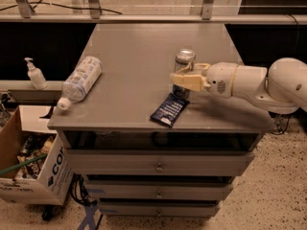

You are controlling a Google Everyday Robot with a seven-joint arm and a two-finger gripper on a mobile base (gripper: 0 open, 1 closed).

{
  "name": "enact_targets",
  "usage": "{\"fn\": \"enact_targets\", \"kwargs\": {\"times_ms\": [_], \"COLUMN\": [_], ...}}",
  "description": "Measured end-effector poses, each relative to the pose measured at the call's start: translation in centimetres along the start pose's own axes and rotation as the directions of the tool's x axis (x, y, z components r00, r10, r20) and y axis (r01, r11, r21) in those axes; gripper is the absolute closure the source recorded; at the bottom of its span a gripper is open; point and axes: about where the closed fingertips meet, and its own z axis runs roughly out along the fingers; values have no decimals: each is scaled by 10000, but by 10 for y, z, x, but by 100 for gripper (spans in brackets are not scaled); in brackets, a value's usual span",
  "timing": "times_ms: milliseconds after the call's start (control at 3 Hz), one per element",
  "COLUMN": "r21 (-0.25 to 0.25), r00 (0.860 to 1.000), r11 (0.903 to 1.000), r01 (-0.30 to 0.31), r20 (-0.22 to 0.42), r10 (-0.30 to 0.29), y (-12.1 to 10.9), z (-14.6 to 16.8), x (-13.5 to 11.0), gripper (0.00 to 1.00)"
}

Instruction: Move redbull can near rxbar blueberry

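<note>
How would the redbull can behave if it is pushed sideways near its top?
It would probably tip: the redbull can is tall, slim and upright. Its smooth metal side may slip in the pincer, which grips it at mid-height. Once on its side, it would likely roll.

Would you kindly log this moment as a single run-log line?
gripper: shut on redbull can | redbull can: upright, just behind rxbar blueberry | rxbar blueberry: flat on table, near front edge | water bottle: lying on its side
</note>
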Motion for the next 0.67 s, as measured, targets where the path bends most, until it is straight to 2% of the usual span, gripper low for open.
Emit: {"fn": "enact_targets", "kwargs": {"times_ms": [333, 667], "r21": [0, 0], "r00": [10000, 10000], "r11": [10000, 10000], "r01": [0, 0], "r20": [0, 0], "r10": [0, 0], "y": [0, 0], "z": [0, -1], "x": [-2, -3], "gripper": [84, 60]}}
